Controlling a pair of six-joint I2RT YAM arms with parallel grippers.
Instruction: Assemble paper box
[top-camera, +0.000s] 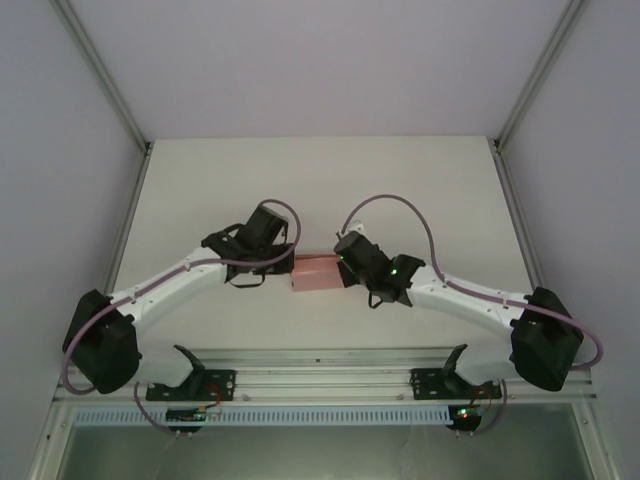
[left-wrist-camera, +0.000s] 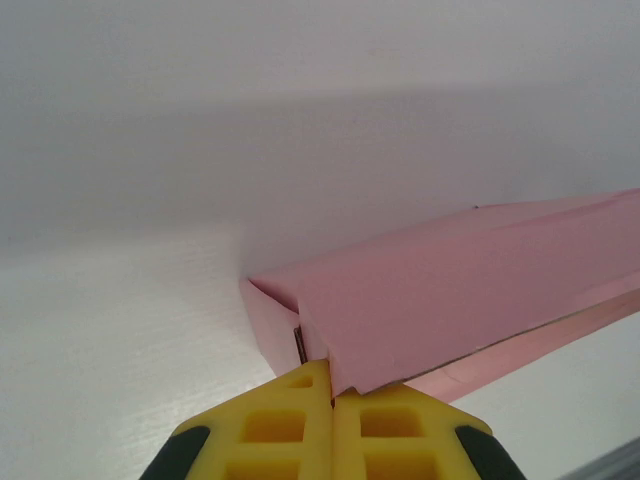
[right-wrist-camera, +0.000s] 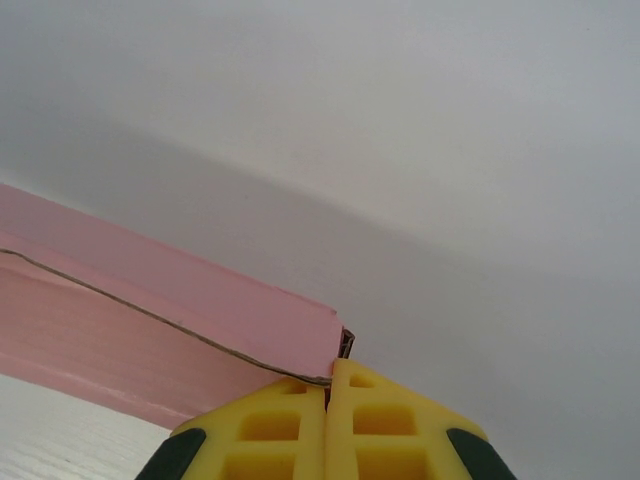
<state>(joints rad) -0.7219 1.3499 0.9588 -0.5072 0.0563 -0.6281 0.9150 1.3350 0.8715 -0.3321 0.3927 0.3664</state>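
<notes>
White table (top-camera: 320, 180) inside a pale-walled enclosure, metal rail (top-camera: 320, 375) across the near edge with both arm bases on it.

Paper box (top-camera: 318, 273): pink, folded up into a small flat rectangle, held at mid-table towards the near side, between the two arms. Long axis runs left-right.

Left gripper (top-camera: 287, 262) is at the box's left end, right gripper (top-camera: 346, 262) at its right end. They face each other across it.

Left wrist cam: left gripper (left-wrist-camera: 332, 392) has its yellow fingers (left-wrist-camera: 275, 425) pressed together, and the near corner of the paper box (left-wrist-camera: 470, 280) is nipped at the seam. The end flap looks folded in, with a thin edge of card sticking out underneath.

Right wrist cam: right gripper (right-wrist-camera: 327, 385) likewise has its fingers (right-wrist-camera: 385, 420) together, clamped on the card edge at the corner of the paper box (right-wrist-camera: 120, 340). A dark seam line runs along the box side into the pinch.

Can't tell if the box bottom is touching the table or is held off it.
</notes>
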